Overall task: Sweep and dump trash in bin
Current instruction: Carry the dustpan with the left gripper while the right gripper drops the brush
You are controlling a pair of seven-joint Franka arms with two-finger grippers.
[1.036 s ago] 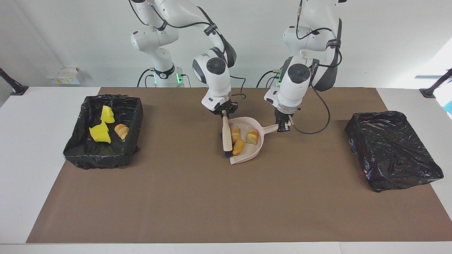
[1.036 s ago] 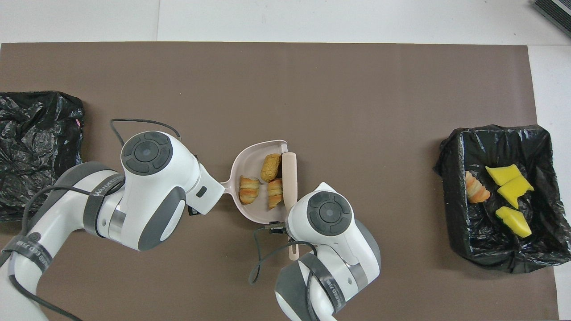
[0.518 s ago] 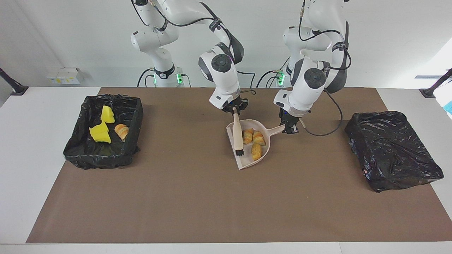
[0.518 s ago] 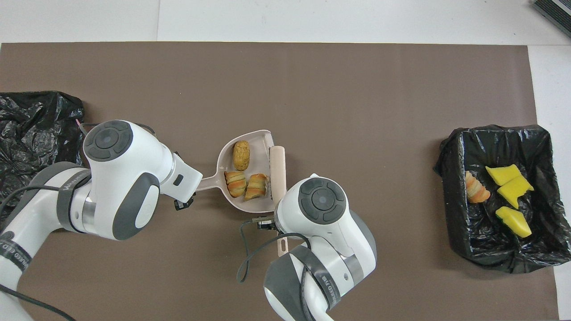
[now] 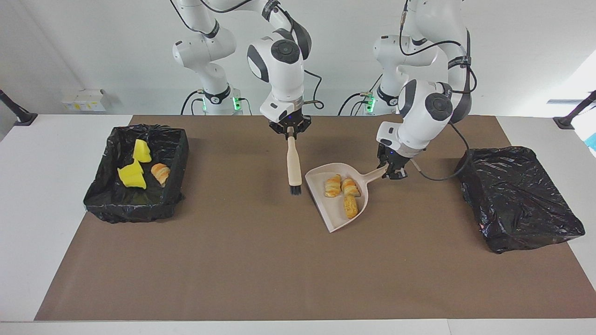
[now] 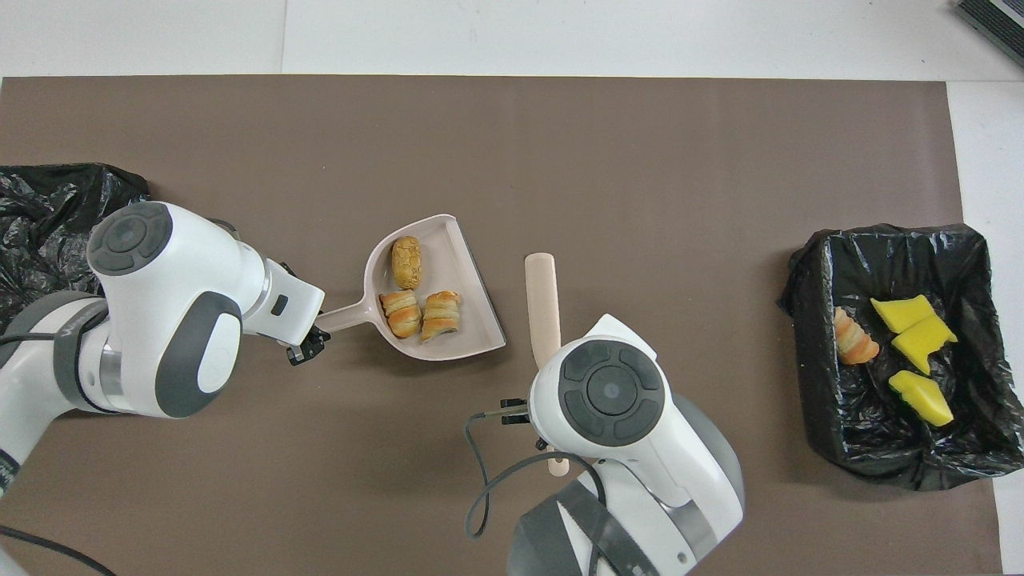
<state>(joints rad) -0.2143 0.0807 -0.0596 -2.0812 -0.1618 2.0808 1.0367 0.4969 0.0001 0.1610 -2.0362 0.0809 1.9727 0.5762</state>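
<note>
My left gripper (image 5: 392,171) pinches the dustpan (image 5: 336,209) handle, three bread lumps (image 5: 344,193) in the pan. My right gripper (image 5: 290,131) pinches the brush (image 5: 294,166), hanging beside the pan. Four more pieces (image 5: 139,167) lie in the bin (image 5: 179,153) at the right arm's end.

I see my left claw (image 6: 308,346) clamped on the dustpan (image 6: 464,316) handle, three bread lumps (image 6: 406,262) in it, the brush (image 6: 542,308) just beside it.

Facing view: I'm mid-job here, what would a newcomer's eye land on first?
The beige dustpan at mid-table, held by its handle in the left gripper, carrying three bread-like lumps. Beside it, the brush hangs upright from the right gripper. The black-lined bin at the right arm's end holds yellow wedges.
</note>
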